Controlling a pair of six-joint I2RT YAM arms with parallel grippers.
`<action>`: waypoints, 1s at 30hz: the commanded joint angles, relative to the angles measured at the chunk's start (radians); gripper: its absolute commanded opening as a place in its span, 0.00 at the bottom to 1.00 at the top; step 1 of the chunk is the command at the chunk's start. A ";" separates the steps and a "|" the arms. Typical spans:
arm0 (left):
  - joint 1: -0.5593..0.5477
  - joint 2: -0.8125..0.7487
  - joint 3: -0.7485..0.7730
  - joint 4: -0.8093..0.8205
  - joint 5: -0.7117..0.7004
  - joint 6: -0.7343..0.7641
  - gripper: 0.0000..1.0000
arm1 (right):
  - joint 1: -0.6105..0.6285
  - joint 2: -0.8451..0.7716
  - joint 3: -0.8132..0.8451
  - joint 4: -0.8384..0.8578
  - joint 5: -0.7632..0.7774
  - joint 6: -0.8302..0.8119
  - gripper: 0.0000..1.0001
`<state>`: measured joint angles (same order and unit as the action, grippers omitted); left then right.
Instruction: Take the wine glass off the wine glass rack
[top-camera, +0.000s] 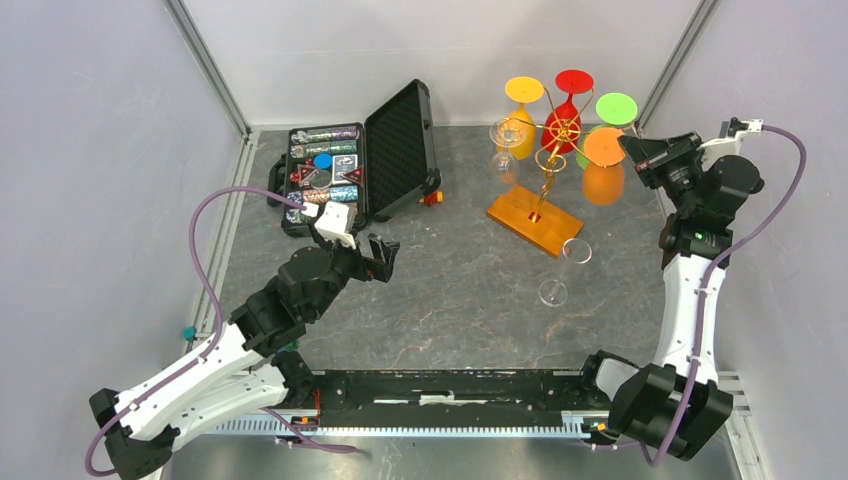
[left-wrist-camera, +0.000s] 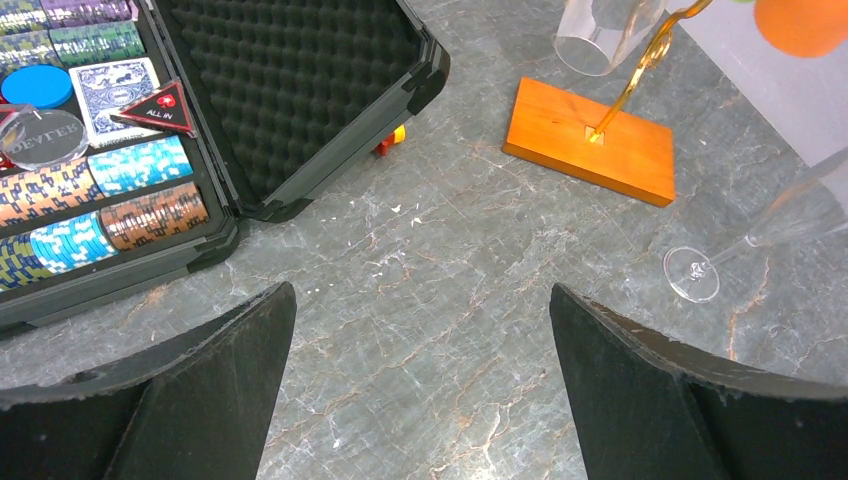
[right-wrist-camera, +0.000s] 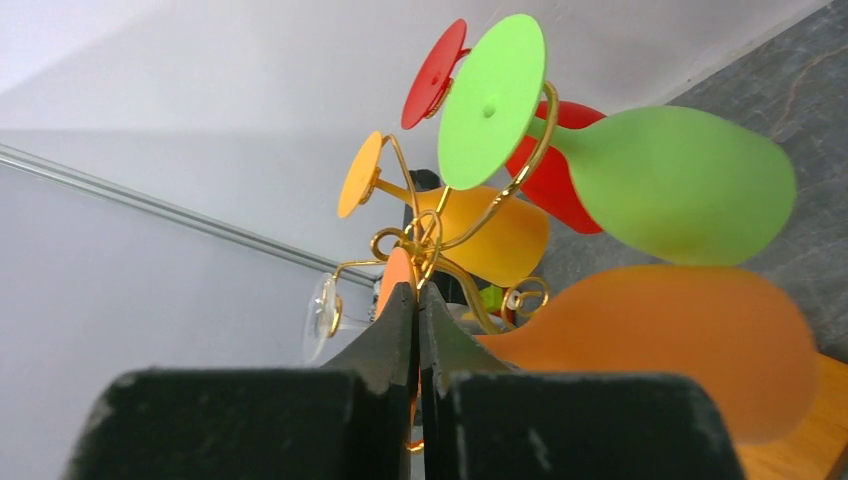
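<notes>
From above, the gold rack (top-camera: 545, 185) stands on its wood base at the upper middle of the gray tabletop (top-camera: 450, 310). A yellow glass (top-camera: 521, 110), a red glass (top-camera: 570, 100), a green glass (top-camera: 612, 110), the orange glass (top-camera: 603, 165) and a clear glass (top-camera: 507, 140) hang from it upside down. Another see-through glass (top-camera: 565, 270) stands upright just below the base. The right claw (top-camera: 630, 148) is at the upper right, touching the orange glass. The left claw (top-camera: 385, 255) is left of the middle, well apart from the rack, beside an open black case (top-camera: 400, 150). From the left wrist, the left claw (left-wrist-camera: 420, 300) is released, its fingers spread wide over bare tabletop. The case with chips (left-wrist-camera: 140, 165) is at the upper left and the rack base (left-wrist-camera: 590, 140) at the upper right. From the right wrist, the right claw (right-wrist-camera: 416, 295) is clenched on the flat foot of the orange glass (right-wrist-camera: 680, 340), with a bit of orange showing between its fingers. That glass hangs on the rack (right-wrist-camera: 425, 240), its big bowl at the lower right.
</notes>
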<state>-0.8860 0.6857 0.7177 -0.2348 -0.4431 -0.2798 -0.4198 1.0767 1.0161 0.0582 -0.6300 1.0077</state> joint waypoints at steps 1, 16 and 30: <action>-0.002 -0.008 0.034 0.017 -0.015 0.004 1.00 | -0.002 -0.008 -0.012 0.056 -0.010 0.059 0.00; -0.002 -0.021 0.034 0.014 -0.017 0.003 1.00 | -0.002 -0.128 -0.028 -0.035 0.056 0.168 0.00; -0.002 -0.017 0.032 0.019 -0.016 0.001 1.00 | 0.022 -0.136 -0.061 0.006 0.026 0.200 0.00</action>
<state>-0.8860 0.6743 0.7177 -0.2375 -0.4435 -0.2798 -0.4122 0.9337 0.9592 -0.0013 -0.5915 1.1851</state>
